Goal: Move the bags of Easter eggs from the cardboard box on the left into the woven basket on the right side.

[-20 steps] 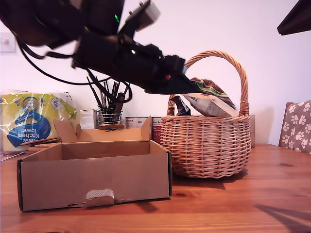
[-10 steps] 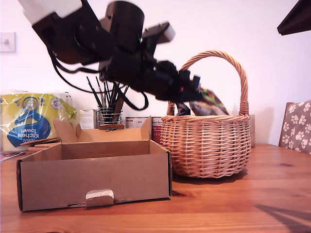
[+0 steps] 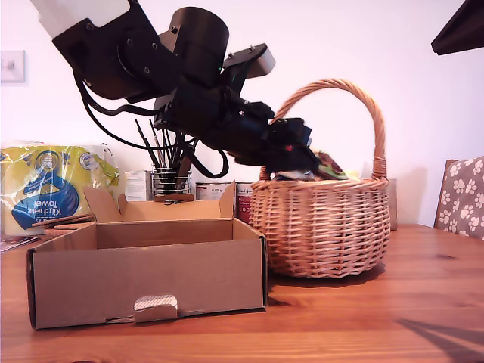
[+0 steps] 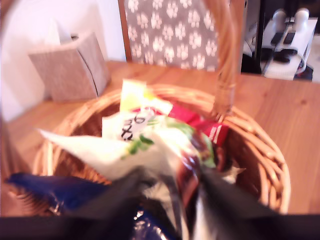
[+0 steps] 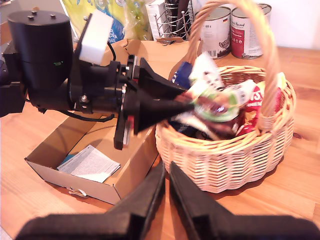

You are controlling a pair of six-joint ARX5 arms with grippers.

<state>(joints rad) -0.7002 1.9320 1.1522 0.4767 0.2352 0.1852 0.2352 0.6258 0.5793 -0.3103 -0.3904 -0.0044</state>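
Note:
The woven basket point(image 3: 325, 227) stands on the wooden table, to the exterior view's right of the cardboard box point(image 3: 151, 280). My first gripper point(image 3: 302, 159) reaches under the arched handle, just above the rim, shut on a white and green bag of Easter eggs point(image 4: 150, 145). That bag point(image 5: 215, 97) rests on other bags, red and blue, inside the basket point(image 5: 225, 165). Only its top point(image 3: 330, 162) shows over the rim in the exterior view. My second gripper point(image 5: 167, 167) hovers shut and empty above the table near the box point(image 5: 130, 165), which shows a printed paper sheet point(image 5: 90, 162).
Behind the box are a yellow-and-blue kitchen towel pack point(image 3: 45, 185), a wire-mesh cup of brushes point(image 3: 170, 178) and tins point(image 5: 220, 25). A paw-print chair cushion point(image 3: 461, 197) is at the exterior view's right edge. A dark shape point(image 3: 461, 26) hangs at its top right.
My first gripper has carried the bag forward and down, from above the rim into the basket. The bag now sits mostly below the rim.

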